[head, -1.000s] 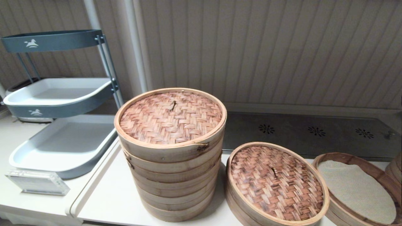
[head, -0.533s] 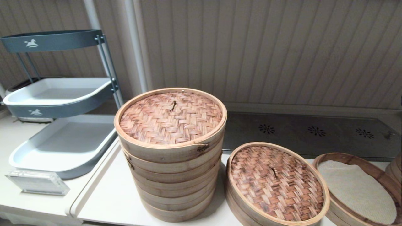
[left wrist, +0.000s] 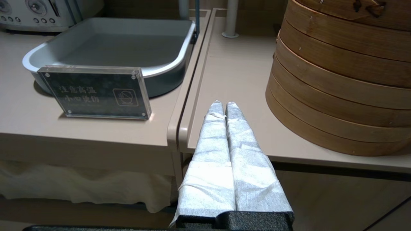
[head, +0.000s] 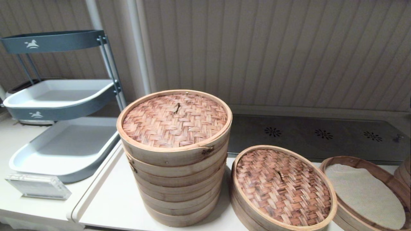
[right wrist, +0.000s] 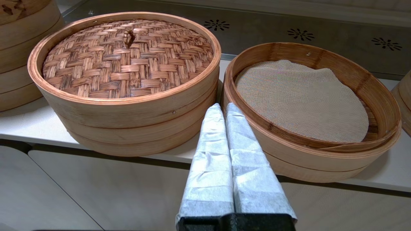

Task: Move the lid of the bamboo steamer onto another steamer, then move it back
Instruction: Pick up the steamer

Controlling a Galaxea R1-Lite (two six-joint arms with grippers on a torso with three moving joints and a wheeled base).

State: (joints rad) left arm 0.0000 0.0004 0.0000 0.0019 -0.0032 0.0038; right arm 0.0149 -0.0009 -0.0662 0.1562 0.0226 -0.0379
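The bamboo steamer lid [head: 282, 186] [right wrist: 128, 57], dark brown woven with a centre knot, rests on a low steamer base at the table's front. To its right stands the other steamer [head: 379, 175] [right wrist: 382, 99], lidless, with a cream liner inside. My right gripper [right wrist: 222, 106] is shut and empty, hanging in front of the table edge, pointing at the gap between the two low steamers. My left gripper [left wrist: 223, 104] is shut and empty, near the front edge left of the tall stack [left wrist: 337, 83]. Neither gripper shows in the head view.
The tall stack of pale tiers [head: 175, 179] with a reddish-tan lid stands left of the lidded steamer. A grey tray rack [head: 61, 96] and a clear sign holder [head: 38, 186] [left wrist: 96, 91] sit on the left table. Another steamer's edge [head: 405, 175] shows at far right.
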